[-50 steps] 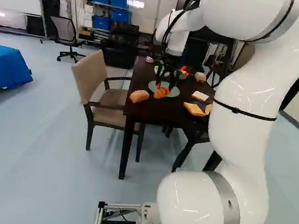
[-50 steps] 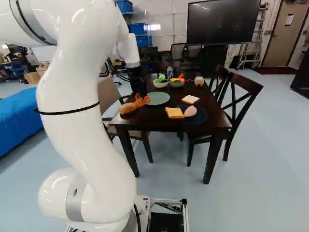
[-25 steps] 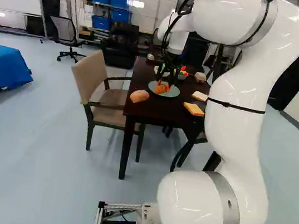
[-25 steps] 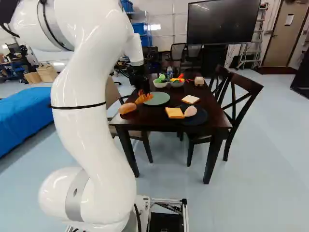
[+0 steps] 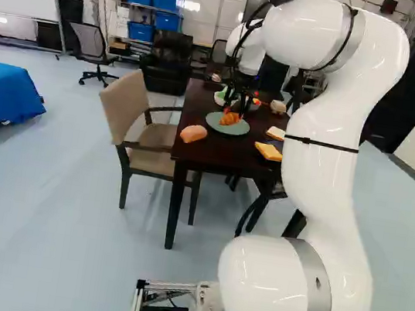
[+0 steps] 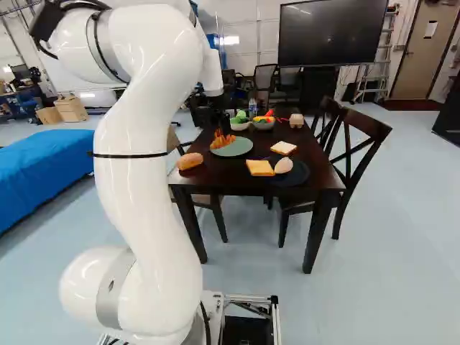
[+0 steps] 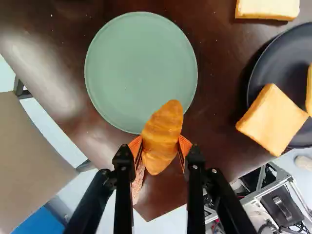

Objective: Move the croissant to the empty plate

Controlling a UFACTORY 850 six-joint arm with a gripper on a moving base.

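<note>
My gripper (image 6: 220, 125) hangs over the table's left side in the right base view, holding the orange-brown croissant (image 6: 222, 140). In the wrist view both orange pads of the gripper (image 7: 160, 145) press the croissant (image 7: 163, 127) from two sides. Its far end overlaps the near rim of the bare pale green plate (image 7: 139, 68); the rest extends outside the plate's outline. How high it hangs above the plate I cannot tell exactly. The left base view shows the croissant (image 5: 229, 118) over the green plate (image 5: 235, 129).
A bread loaf (image 5: 193, 133) lies on the dark table (image 6: 237, 181) nearer the base. A black plate (image 7: 261, 68) bears bread slices and an egg-like item. Two bowls (image 6: 264, 124) with toy vegetables stand beyond the green plate. Chairs (image 5: 145, 127) flank the table.
The arm has swung rightward and forward in the right base view, carrying the croissant away from above the loaf to the green plate's edge. The base and the table's things have stayed put.
</note>
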